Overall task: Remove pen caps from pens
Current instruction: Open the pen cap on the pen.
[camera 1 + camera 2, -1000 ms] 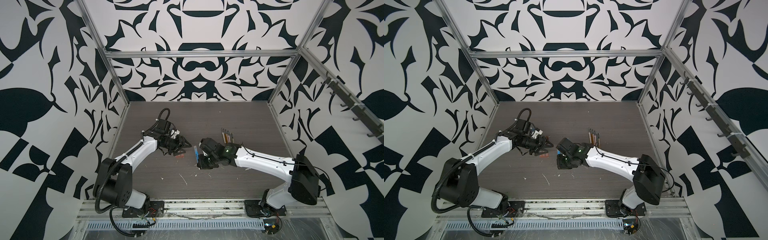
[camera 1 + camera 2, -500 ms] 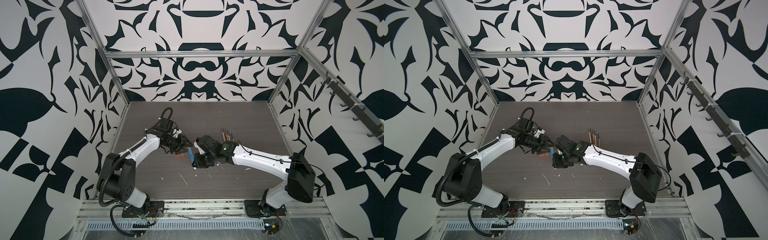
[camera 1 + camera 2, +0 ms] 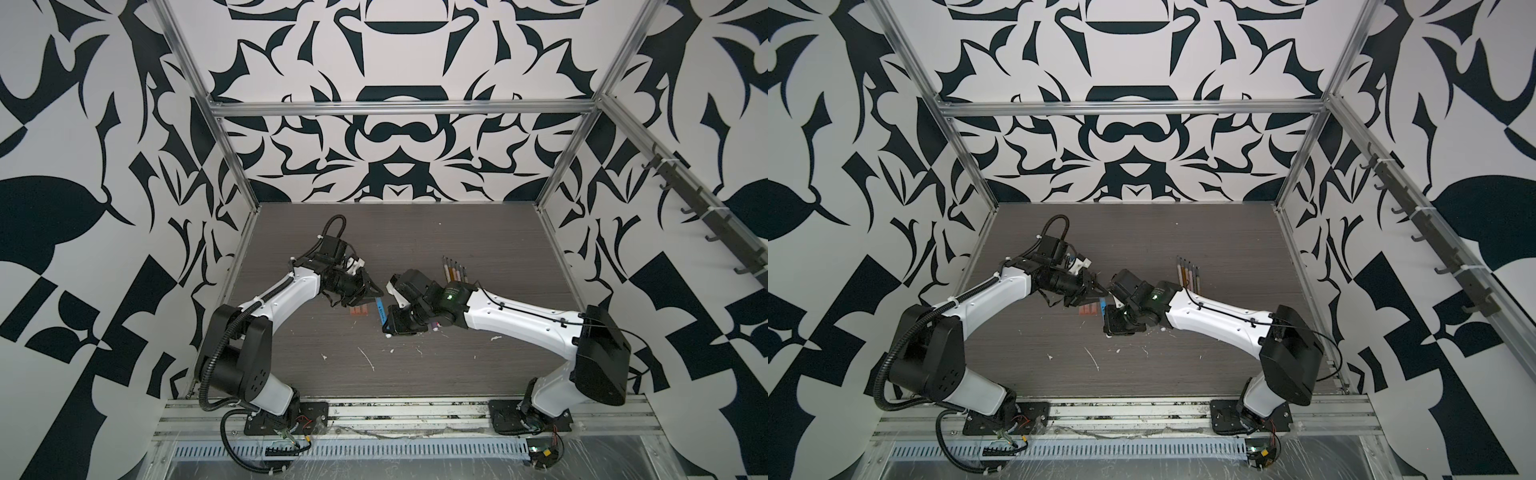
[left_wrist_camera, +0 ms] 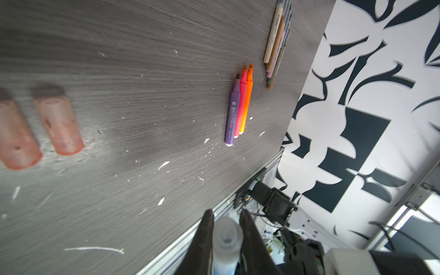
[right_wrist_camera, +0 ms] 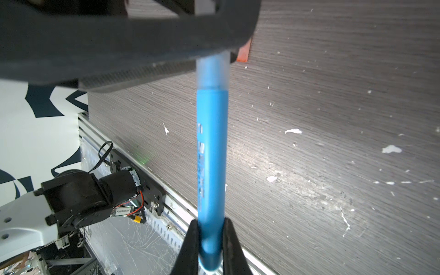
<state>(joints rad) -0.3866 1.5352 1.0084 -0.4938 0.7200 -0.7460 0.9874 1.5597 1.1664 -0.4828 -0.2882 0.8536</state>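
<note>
Both arms meet mid-tabletop (image 3: pixel 415 374).

Right pincer (image 5: pixel 210 229): pinching the tail end of 1 blue pen (image 5: pixel 210 154). Both fingers (image 5: pixel 189 242) touch the barrel.

Left pincer (image 4: pixel 226 221): pinching the pen's other end, on its translucent cap (image 4: pixel 227 235). One finger sits against each side. The cap is on the pen, and its seam with the barrel shows in the right wrist view.

In both top views the blue pen spans the short gap between the two pincers, over the tabletop. I can't tell whether it touches the surface.

Loose caps (image 4: pixel 58 126): 2 in the left wrist view, pinkish and translucent. They lie side by side, not touching, and one is cut off by the frame edge. In a top view they show as a small reddish cluster just beside the blue pen, under the left pincer. The count is unclear there.

Bright pens (image 4: pixel 240 107): 3, purple, pink-red and orange. They lie touching in a row with bare tips all pointing the same way. In the top views the right arm covers them.

Thin pens (image 3: pixel 453 270): a tight row near the right wrist, well apart from the loose caps. Tan, brown, pink and olive barrels are seen. There are at least 5, but they overlap, so no exact count.

White flecks (image 3: pixel 368 359): many, scattered across the near half of the tabletop.
</note>
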